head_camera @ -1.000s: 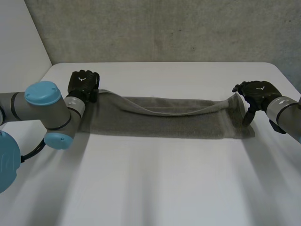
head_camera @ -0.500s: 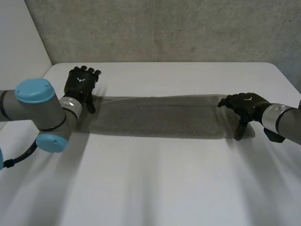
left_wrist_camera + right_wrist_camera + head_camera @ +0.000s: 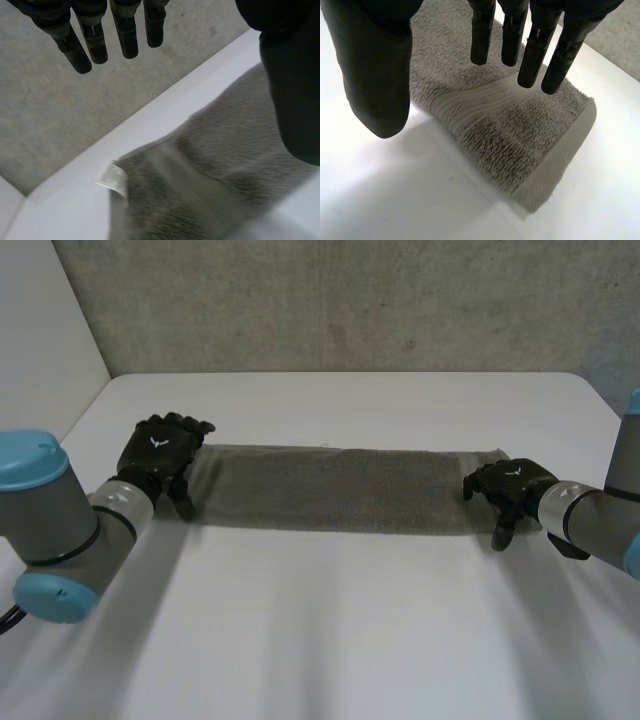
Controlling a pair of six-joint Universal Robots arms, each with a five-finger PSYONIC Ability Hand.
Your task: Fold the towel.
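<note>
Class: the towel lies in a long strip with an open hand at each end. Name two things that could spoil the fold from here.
1. The right hand is open over the towel's end, which looks doubled. A pinch there might catch only the top layer, so the strip could fall open.
2. The left hand is open too and holds nothing. Uneven grips could leave the ends misaligned.

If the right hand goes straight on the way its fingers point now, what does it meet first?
Probably the grey terry towel, whose end lies just beyond the right hand's fingertips.
</note>
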